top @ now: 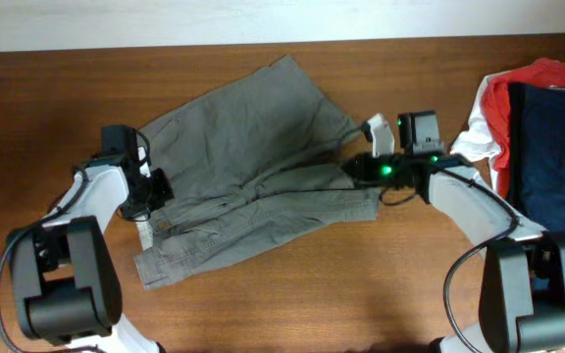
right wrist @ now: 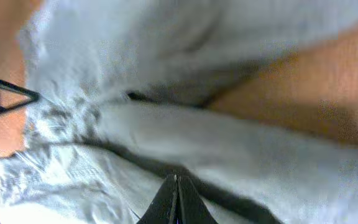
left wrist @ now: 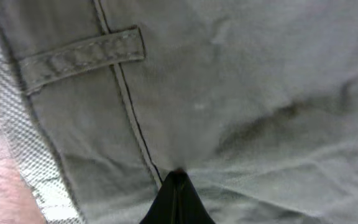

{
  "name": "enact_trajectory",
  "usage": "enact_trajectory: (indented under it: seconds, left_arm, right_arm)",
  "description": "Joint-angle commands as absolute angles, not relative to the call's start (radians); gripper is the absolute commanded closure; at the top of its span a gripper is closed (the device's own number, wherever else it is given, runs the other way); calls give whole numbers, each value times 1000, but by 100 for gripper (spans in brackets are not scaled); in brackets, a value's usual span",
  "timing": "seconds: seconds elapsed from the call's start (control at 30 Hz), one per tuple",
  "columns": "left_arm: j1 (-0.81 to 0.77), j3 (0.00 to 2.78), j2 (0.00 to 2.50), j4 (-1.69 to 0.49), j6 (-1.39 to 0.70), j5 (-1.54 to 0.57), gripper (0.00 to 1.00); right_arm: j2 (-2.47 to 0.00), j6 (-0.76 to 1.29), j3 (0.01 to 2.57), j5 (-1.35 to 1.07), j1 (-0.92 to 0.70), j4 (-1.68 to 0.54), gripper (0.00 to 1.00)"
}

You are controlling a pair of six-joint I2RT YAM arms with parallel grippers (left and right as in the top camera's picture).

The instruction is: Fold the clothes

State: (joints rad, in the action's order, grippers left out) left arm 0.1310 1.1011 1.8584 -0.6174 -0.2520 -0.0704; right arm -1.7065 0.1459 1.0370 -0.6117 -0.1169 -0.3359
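Grey-olive shorts (top: pixel 253 167) are being shown lying rumpled across the middle of a wooden table (top: pixel 292 304), with one leg reaching toward the far edge and the paler waistband (left wrist: pixel 17 137) turned toward the left arm. The left gripper (top: pixel 155 196) is being held at that waistband end. In its wrist view the jaws are being pressed together below a belt loop (left wrist: pixel 82 56), and creases are running into the tip, so cloth is judged to be pinched there. The right gripper (top: pixel 359 169) is being held at the opposite side, about where the two legs meet. Its jaws are also being seen together, but that wrist picture is blurred, and whether fabric is caught cannot be told. If only one layer is being held at either end, the lower layer is likely to be left behind and the fold to come out skewed. If the right grip is empty, the shorts are likely to be dragged sideways by the left arm alone. Bare wood is being left open on the near side of the shorts and to their left, which gives room for a fold. To the right, a red-orange garment (top: pixel 547 71) and a navy garment (top: pixel 557 137) are being seen piled at the table's edge close beside the right arm, so a wide outward swing there risks snagging them. The far leg's hem is lying near the far table edge.
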Motion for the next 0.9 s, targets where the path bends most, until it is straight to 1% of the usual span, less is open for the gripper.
enact_trajectory:
  seconds: [0.0,0.03,0.07,0.13,0.23,0.27,0.33,0.37,0.4,0.47,0.5,0.53,0.57,0.6,0.63,0.67,0.7,0.73,0.77,0.83,0.87]
  left_arm:
    - [133,1096,1937,-674,-262,-74,99]
    - [133,1095,1960,-689,-262,-72,100]
    - [133,1095,1987,-648,-262,-65,100]
    - [133,1095,2081,-470,-261,-66,100]
    - [133,1095,2237,-237,-261,-67,99]
    - [133,1095,2286,-91,-261,-106,100]
    - [133,1100,2287,6,-261,-218,99]
    - [133,1142,2273,-17,-261,-284,99]
    - [133,1189,2249,-85,-261,-305,100]
    - [133,1368,2091,-371,-229,-300,99]
    - [133,1421,2000,-456,-230,-300,99]
    - [133,1449,1892,-538,-231,-301,100]
    - [133,1451,1768,-616,-231,-301,100]
    - [131,1451,1647,-723,-232,-301,99]
    - [126,1451,1576,-801,-231,-300,100]
    - [117,1451,1523,-871,-231,-299,99]
    - [105,1450,1470,-973,-231,-290,97]
    - [98,1450,1451,-1026,-231,-288,93]
    - [85,1450,1444,-1106,-231,-289,73]
    - [84,1450,1445,-1161,-231,-289,59]
    - [83,1450,1445,-1176,-231,-289,44]
  right_arm:
    - [-1704,46,1195,-447,-189,-514,96]
    - [-1704,29,1235,-358,-226,-593,96]
    - [-1704,30,1241,-299,-259,-631,96]
    - [-1705,30,1241,-252,-301,-710,95]
    - [-1705,30,1241,-250,-301,-765,95]
    - [-1705,30,1241,-250,-301,-763,95]
    - [-1705,31,1241,-249,-301,-756,95]
    - [-1705,34,1240,-246,-301,-756,95]
    - [-1710,42,1239,-195,-301,-751,95]
    - [-1749,68,1230,-183,-301,-702,95]
    - [-1770,73,1229,-196,-301,-707,95]
    - [-1794,95,1229,-196,-301,-710,85]
    - [-1807,149,1229,-190,-299,-712,71]
    - [-1810,193,1229,-190,-296,-716,62]
    - [-1810,229,1229,-191,-292,-716,51]
    - [-1811,253,1229,-192,-285,-713,43]
    - [-1815,253,1229,-195,-285,-715,40]
    - [-1826,253,1226,-198,-285,-722,39]
    - [-1845,253,1211,-202,-285,-726,39]
    - [-1860,252,1185,-224,-285,-711,39]
    - [-1860,252,1172,-286,-285,-698,38]
